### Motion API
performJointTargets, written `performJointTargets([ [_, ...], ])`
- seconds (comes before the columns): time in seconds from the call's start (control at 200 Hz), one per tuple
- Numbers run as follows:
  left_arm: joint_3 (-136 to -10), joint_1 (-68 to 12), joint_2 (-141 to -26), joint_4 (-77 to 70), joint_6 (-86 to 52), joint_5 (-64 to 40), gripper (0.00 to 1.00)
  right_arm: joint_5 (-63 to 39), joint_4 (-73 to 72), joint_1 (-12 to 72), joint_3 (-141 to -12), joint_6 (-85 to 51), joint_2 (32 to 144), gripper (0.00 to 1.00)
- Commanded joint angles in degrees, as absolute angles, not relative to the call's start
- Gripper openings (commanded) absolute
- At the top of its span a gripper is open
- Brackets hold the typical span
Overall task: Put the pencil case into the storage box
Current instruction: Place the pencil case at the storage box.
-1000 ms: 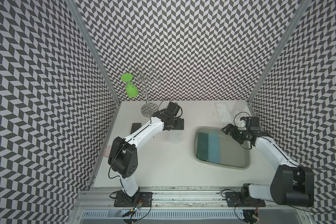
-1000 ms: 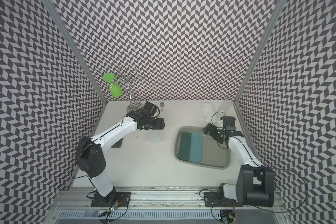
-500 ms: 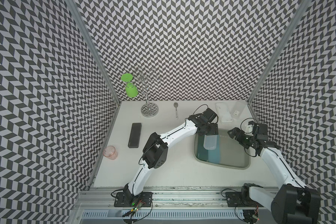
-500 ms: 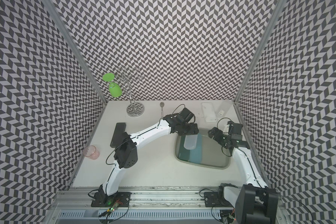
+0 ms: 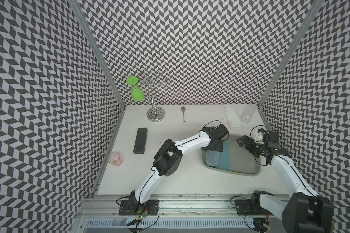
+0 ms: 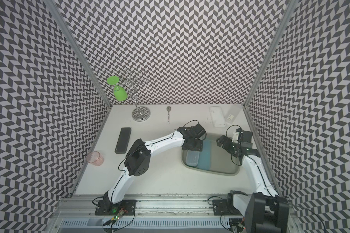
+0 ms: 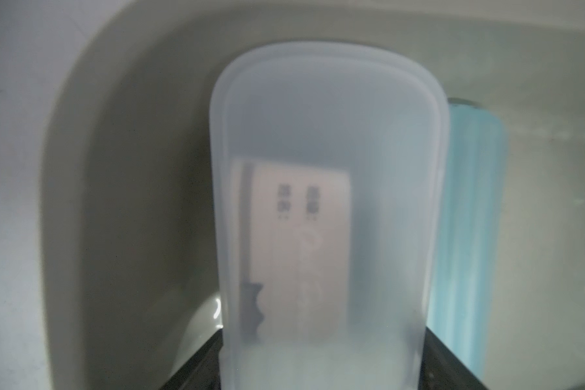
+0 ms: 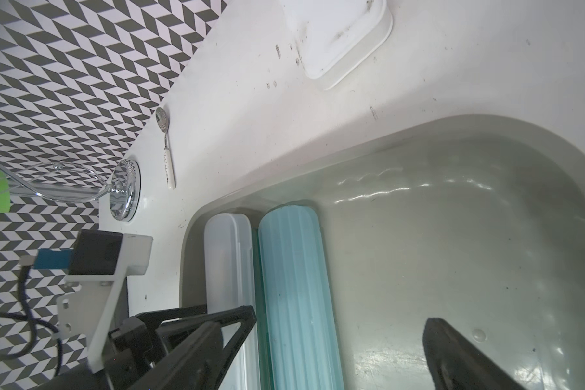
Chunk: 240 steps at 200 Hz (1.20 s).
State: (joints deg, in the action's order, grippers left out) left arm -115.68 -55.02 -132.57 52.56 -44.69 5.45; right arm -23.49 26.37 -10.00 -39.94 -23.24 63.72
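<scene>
Fingertips [image 7: 200, 368] of the left gripper [image 5: 214, 148] press against both long sides of the frosted pencil case [image 5: 212, 160], pinching it around the middle, in the storage box [image 5: 243, 161]. Over the back right part of the box hangs the right gripper [image 5: 241, 141], its fingers spread wide with nothing between them.

The case is already down inside the box, lying along its left wall. A teal pencil case [image 5: 223, 159] lies close beside it; I can't tell whether the two touch. To my eye the job is nearly done. What's left is to let go and lift the arm clear. I can't say for certain that the case lies flat on the box floor.

The white tabletop [image 5: 180, 177] is speckled with dark scuffs just behind the box. Behind the box lie a white tray [image 5: 233, 117] and a clear packet [image 5: 249, 115]. Behind and left of it are a spoon [image 5: 183, 114] and a chrome stand [image 5: 155, 115] with a green glass [image 5: 136, 94] hung upside down. Well left of the box sit a slim black case [image 5: 140, 140] and a pink tumbler [image 5: 115, 159]. Black-and-white chevron walls [image 5: 190, 50] close in three sides.
</scene>
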Motion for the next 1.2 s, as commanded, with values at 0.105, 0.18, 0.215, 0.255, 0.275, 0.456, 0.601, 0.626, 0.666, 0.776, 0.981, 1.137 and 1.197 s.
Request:
performJointTargets([
  [0.105,-117.82,-54.76,-132.19,54.58,-43.85,10.10,0.72,-24.33,25.05,-10.36,-39.24,-21.23,63.29,0.97],
  [0.18,-117.93,-54.78,-132.16,54.88,-43.86,10.36,0.76,-24.34,25.31,-10.37,-39.13,-21.13,63.06,0.97],
  [0.215,-117.90,-54.84,-132.07,55.09,-44.03,10.63,0.79,-24.27,25.40,-10.42,-39.05,-21.02,63.01,0.97],
  [0.255,-117.94,-54.84,-131.91,55.34,-44.03,11.01,0.82,-24.35,25.39,-10.42,-38.95,-21.01,62.91,0.97],
  [0.275,-118.03,-54.84,-131.73,55.58,-44.10,11.19,0.84,-24.36,25.31,-10.38,-38.87,-21.03,62.93,0.97],
  [0.456,-119.13,-54.93,-130.41,57.52,-43.97,13.23,1.00,-25.87,24.53,-10.37,-38.06,-20.92,63.28,0.97],
  [0.601,-120.40,-54.77,-128.43,58.41,-43.82,14.12,1.00,-26.91,24.02,-10.37,-37.46,-20.92,63.66,0.97],
  [0.626,-120.79,-54.84,-128.04,58.61,-43.92,14.38,1.00,-27.26,23.84,-10.37,-37.37,-20.92,63.87,0.97],
  [0.666,-121.37,-54.81,-127.12,58.95,-43.94,15.00,1.00,-27.71,23.69,-10.37,-37.29,-21.03,64.02,0.97],
  [0.776,-123.80,-54.09,-124.37,60.81,-42.56,17.92,1.00,-28.97,22.60,-10.37,-36.57,-21.89,64.83,0.97],
  [0.981,-115.95,-46.14,-114.35,59.61,-31.41,20.82,1.00,-31.05,20.24,-9.70,-34.38,-24.04,65.98,0.97],
  [1.137,-96.86,-33.31,-102.55,51.22,-21.45,21.50,1.00,-29.98,19.82,-6.98,-34.79,-25.00,67.31,0.97],
  [1.197,-89.33,-27.00,-98.55,47.12,-17.58,20.75,1.00,-29.58,19.69,-5.91,-35.36,-25.46,67.91,0.97],
])
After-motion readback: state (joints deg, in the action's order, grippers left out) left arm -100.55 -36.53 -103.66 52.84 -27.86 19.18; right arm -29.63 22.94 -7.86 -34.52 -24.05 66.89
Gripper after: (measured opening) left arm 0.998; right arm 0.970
